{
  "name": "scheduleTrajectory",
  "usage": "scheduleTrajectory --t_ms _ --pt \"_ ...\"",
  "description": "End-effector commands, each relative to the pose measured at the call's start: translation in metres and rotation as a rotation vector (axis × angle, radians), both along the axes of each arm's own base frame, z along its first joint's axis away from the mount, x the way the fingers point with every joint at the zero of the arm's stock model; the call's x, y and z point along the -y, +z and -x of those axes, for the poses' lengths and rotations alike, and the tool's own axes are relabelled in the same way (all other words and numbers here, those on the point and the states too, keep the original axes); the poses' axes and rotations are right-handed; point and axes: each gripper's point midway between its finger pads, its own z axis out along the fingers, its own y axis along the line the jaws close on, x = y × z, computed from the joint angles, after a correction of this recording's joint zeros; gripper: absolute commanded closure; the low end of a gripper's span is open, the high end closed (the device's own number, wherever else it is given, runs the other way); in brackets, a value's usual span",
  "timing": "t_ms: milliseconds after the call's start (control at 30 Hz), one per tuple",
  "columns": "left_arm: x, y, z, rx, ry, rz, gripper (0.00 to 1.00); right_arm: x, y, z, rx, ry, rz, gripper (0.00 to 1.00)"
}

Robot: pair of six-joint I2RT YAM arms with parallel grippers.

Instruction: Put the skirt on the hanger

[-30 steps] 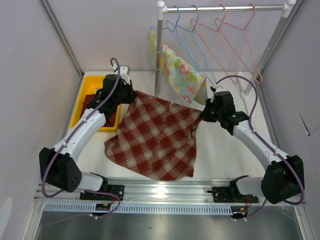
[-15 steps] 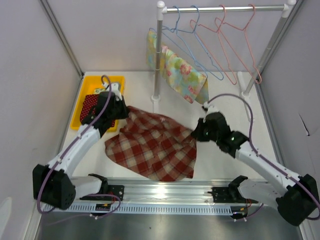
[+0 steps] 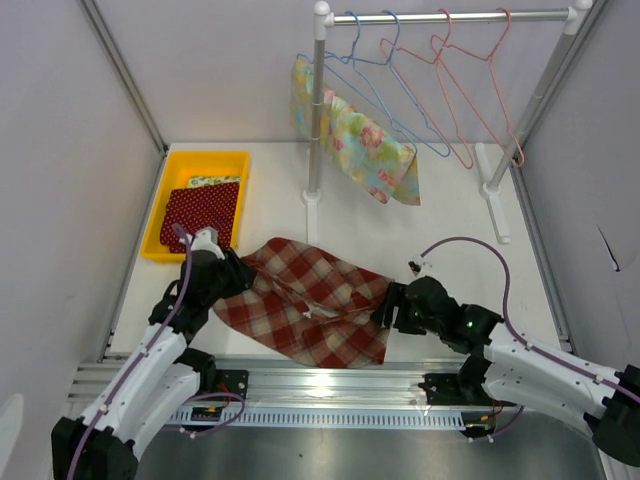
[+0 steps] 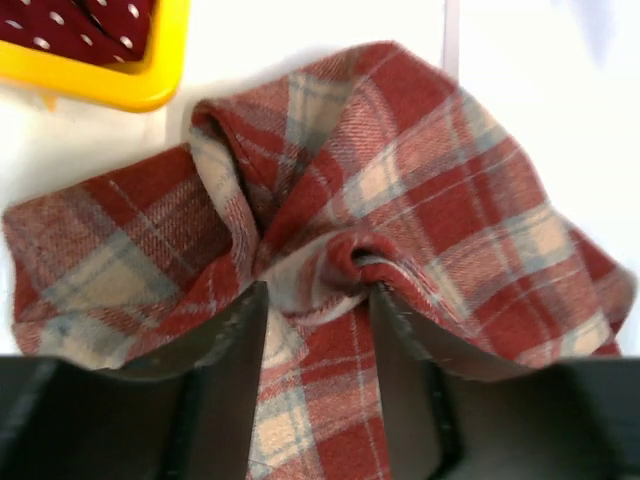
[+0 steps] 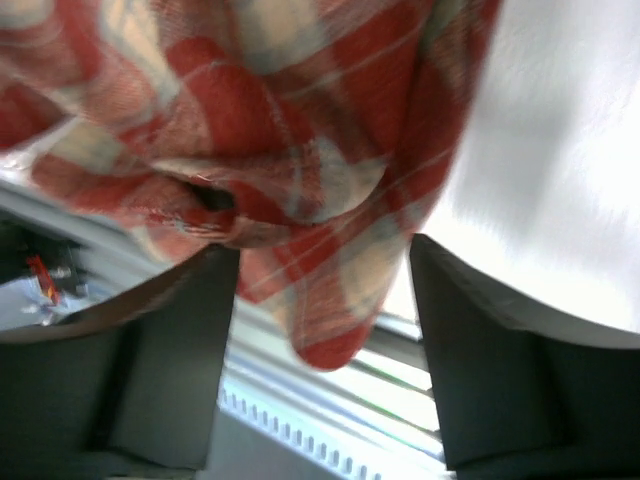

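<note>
Skirt lay crumpled on the table at its near edge, between the two arms and well apart from the wire hangers on the far rail.

The left tool sat at the skirt's left edge. Its fingers stood apart over a raised fold and pinched nothing. The right tool sat at the right edge, jaws wide. Cloth hung between them, with bare table showing beside one finger. I recorded neither tool as gripping.

I judged the step in hand to be taking a fresh hold. To do it well, I advised:
- closing each tool on a single edge of the cloth, not a bunched fold;
- taking the two holds far apart, so the cloth would lift flat;
- raising both arms evenly before carrying it far and right.

The skirt was a woven plaid in red and cream, soft yet thick enough to hold ridges. The hangers were thin wire, blue and pink, with no clips that I could see. I expected them to swing at a touch. A floral cloth hung at the rail's left end. A yellow tray, far left, held dotted dark-red fabric.
</note>
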Motion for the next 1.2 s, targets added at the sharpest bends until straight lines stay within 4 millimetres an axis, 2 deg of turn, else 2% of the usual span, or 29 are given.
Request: scheduleTrajectory --t_ms 0,33,133,200,233,267,367,533,633,800,833,867,967,1033,1067,1133,1167 --pt "-0.008 0.023 -0.005 0.081 0.085 0.053 0.48 0.000 0.025 -0.002 0.033 -0.101 -0.089 0.23" --pt "-0.008 0.033 -0.004 0.104 0.088 0.063 0.44 0.005 0.026 -0.002 0.032 -0.126 -0.083 0.21" --pt "-0.008 0.047 -0.003 0.133 0.086 0.073 0.44 0.014 0.033 -0.007 0.060 -0.194 -0.104 0.21" --pt "-0.011 0.061 0.000 0.159 0.094 0.074 0.44 0.021 0.031 -0.008 0.056 -0.239 -0.104 0.20" --pt "-0.012 0.064 0.003 0.165 0.090 0.073 0.43 0.021 0.032 -0.010 0.061 -0.248 -0.114 0.20" --pt "-0.012 0.077 0.004 0.197 0.087 0.081 0.43 0.023 0.031 -0.011 0.061 -0.260 -0.110 0.20" --pt "-0.009 0.089 0.006 0.221 0.059 0.083 0.43 0.022 0.023 -0.017 0.052 -0.293 -0.117 0.18" --pt "-0.001 0.088 0.003 0.213 0.019 0.098 0.44 0.017 -0.010 -0.035 -0.007 -0.334 -0.109 0.22" --pt "0.006 0.091 0.005 0.217 -0.019 0.116 0.44 0.015 -0.034 -0.044 -0.057 -0.351 -0.084 0.31" --pt "0.020 0.099 0.003 0.209 -0.109 0.122 0.46 0.003 -0.044 -0.057 -0.059 -0.330 -0.082 0.35" --pt "0.021 0.100 0.003 0.210 -0.119 0.117 0.46 0.003 -0.043 -0.059 -0.057 -0.328 -0.077 0.38" --pt "0.022 0.102 0.003 0.213 -0.126 0.118 0.46 0.006 -0.048 -0.059 -0.068 -0.334 -0.052 0.49" --pt "0.025 0.111 0.002 0.229 -0.145 0.116 0.46 0.011 -0.049 -0.064 -0.067 -0.331 -0.034 0.67" --pt "0.026 0.115 0.001 0.230 -0.153 0.114 0.47 0.020 -0.049 -0.070 -0.068 -0.348 -0.035 0.74" --pt "0.026 0.117 0.001 0.234 -0.157 0.115 0.47 0.023 -0.046 -0.073 -0.058 -0.339 -0.023 0.82" --pt "0.029 0.119 0.001 0.234 -0.172 0.118 0.47 0.039 -0.044 -0.079 -0.060 -0.366 0.009 0.90" --pt "0.029 0.121 0.001 0.240 -0.176 0.120 0.47 0.048 -0.043 -0.080 -0.059 -0.367 0.046 0.99"
